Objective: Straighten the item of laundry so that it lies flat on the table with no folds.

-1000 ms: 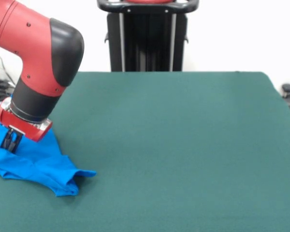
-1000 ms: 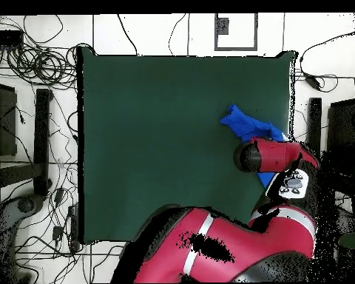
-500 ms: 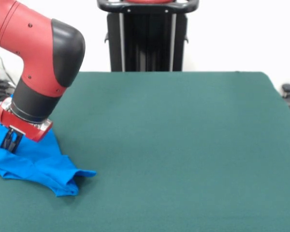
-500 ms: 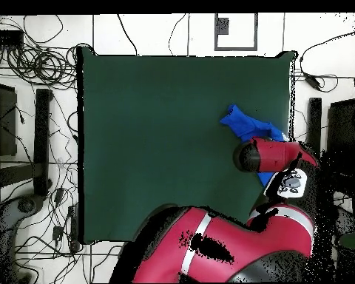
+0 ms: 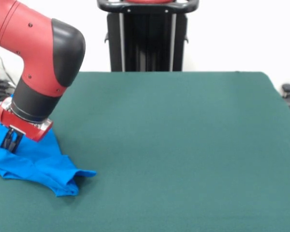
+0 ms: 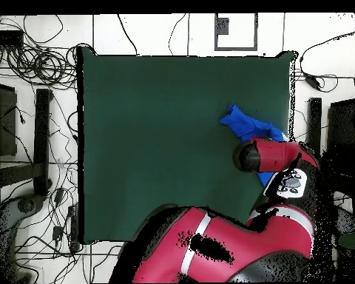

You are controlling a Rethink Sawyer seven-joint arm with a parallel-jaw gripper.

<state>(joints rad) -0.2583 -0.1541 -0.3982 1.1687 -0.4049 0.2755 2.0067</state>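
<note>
The item of laundry (image 5: 38, 166) is a bright blue shirt lying crumpled and folded at the left edge of the table (image 5: 183, 145). One bunched corner points right. Mostly plain blue cloth shows, with bits of white marking at the left edge. My gripper (image 5: 10, 141) stands on the shirt's upper left part, its dark fingers close together and pinching the cloth. In the overhead view the shirt (image 6: 247, 124) lies by the right edge of the table (image 6: 173, 133), partly covered by my arm (image 6: 273, 155), which hides the gripper.
The dark green tabletop stretches wide to the right of the shirt in the front view. Cables and black stands (image 6: 41, 140) lie on the floor around the table in the overhead view.
</note>
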